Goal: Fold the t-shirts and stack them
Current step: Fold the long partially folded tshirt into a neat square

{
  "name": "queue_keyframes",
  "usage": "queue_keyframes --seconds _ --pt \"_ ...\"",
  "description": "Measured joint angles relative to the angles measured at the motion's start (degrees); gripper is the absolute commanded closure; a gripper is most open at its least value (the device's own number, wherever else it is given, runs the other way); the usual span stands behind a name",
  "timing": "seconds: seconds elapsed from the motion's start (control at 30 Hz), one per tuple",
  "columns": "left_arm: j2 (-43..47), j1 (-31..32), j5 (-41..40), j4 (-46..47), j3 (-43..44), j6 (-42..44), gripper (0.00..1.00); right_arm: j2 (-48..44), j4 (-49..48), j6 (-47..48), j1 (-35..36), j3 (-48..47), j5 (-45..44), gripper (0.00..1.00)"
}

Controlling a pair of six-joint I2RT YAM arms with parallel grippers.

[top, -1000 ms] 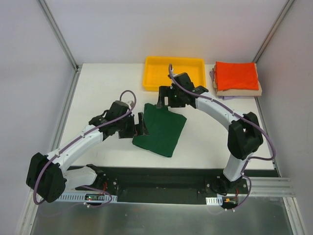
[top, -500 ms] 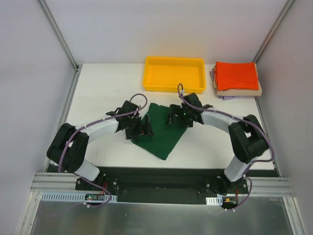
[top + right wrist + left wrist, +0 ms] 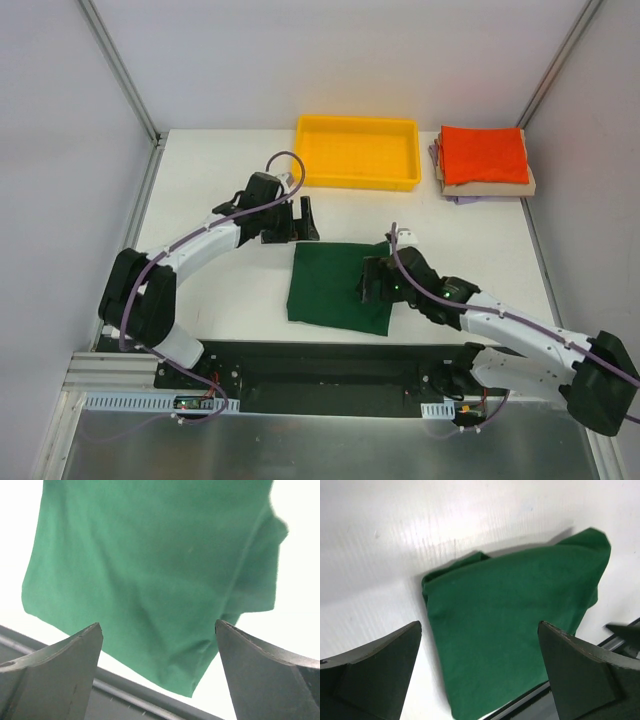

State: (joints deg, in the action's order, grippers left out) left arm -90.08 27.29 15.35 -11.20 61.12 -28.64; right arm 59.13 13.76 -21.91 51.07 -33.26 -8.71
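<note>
White bench (image 3: 220,290), green shirt (image 3: 335,285) folded flat on it: soft, floppy, so grab a folded edge I'd say; left pincer (image 3: 297,221) and right pincer (image 3: 372,283) both gape wide, empty.

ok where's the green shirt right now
In the top view the green t-shirt lies folded at the near centre, in front of the yellow tray, with the right gripper over its right edge.

right gripper (image 3: 369,283) covering right edge of dark green t-shirt (image 3: 325,285), lavender t-shirt (image 3: 461,199) mostly hiding under tan t-shirt (image 3: 490,187) and orange-red t-shirt (image 3: 484,153), dark green t-shirt running off right wrist view's top edge
</note>
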Motion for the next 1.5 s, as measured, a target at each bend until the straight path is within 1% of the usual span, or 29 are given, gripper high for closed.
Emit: queue_keyframes --seconds 0.03,0.1,0.17,0.2,0.3,0.4,0.47,0.6,0.7,0.8,0.87,0.97,1.03,1.23,1.37,1.4,1.47,1.5 --pt "1.44 0.0 -0.07 -0.04 -1.25 0.22 0.01 -1.66 0.26 1.22 -0.52 -0.24 -3.23 0.04" --pt "3.91 0.0 -0.57 -0.26 -3.61 0.76 0.01 -2.71 0.35 3.26 -1.75 -0.81 -6.71 0.04" --pt "5.44 0.0 -1.44 -0.83 -5.22 1.25 0.01 -1.79 0.5 5.84 -4.07 -1.84 -8.22 0.04" --pt "5.55 0.02 -2.25 -1.29 -5.42 1.46 0.03 -0.74 0.57 7.17 -5.6 -2.4 -8.41 0.04" --pt "4.83 0.0 -3.41 -1.53 -5.25 1.99 0.12 3.58 0.63 10.69 -10.14 -4.31 -8.04 0.01" --pt "1.79 0.0 -3.65 -1.49 -3.5 2.21 0.2 9.44 0.7 13.33 -14.56 -7.43 -5.9 0.06" --pt "-0.66 0.0 -3.69 -1.27 -2.54 2.23 0.27 12.15 0.68 14.38 -15.87 -9.27 -4.13 0.09" --pt "-3.87 0.0 -3.74 -1.44 -2.23 2.16 0.3 15.34 0.61 14.93 -16.06 -11.43 0.52 0.1" --pt "-5.35 0.0 -3.65 -1.55 -2.23 2.08 0.34 15.82 0.85 14.4 -16.02 -10.93 2.86 0.1" --pt "-6.19 0.0 -3.5 -1.57 -2.1 2.01 0.37 16.09 0.7 13.57 -16.02 -9.4 4.66 0.12" --pt "-6.84 0.0 -3.39 -1.6 -1.66 1.9 0.38 17.29 0.52 13.11 -16.02 -8.83 5.95 0.15" --pt "-7.8 -0.02 -3.34 -1.55 -0.63 1.7 0.44 20.41 -0.48 12.63 -16.02 -8.85 7.85 0.23" --pt "-8.41 0.0 -3.32 -1.49 0.13 1.57 0.48 22.95 -1.11 12.22 -16.02 -8.92 8.96 0.26" --pt "-9.57 -0.02 -3.45 -1.51 0.9 1.4 0.5 24.04 -1.09 11.78 -16.0 -10.97 10.6 0.23" --pt "-9.57 -0.02 -4.07 -1.55 1.11 1.42 0.57 23.34 0.46 12.04 -16.0 -12.2 8.5 0.23" --pt "-9.57 -0.02 -4.09 -1.53 1.2 1.42 0.61 23.06 0.7 12.13 -16.06 -12.35 7.98 0.24" --pt "-9.84 -0.07 -4.11 -1.55 1.79 1.44 0.64 22.69 1.44 12.35 -16.59 -13.18 7.41 0.26" --pt "-10.12 -0.31 -4.09 -1.53 2.25 1.49 0.67 22.71 1.64 12.48 -16.98 -13.86 7.26 0.27"
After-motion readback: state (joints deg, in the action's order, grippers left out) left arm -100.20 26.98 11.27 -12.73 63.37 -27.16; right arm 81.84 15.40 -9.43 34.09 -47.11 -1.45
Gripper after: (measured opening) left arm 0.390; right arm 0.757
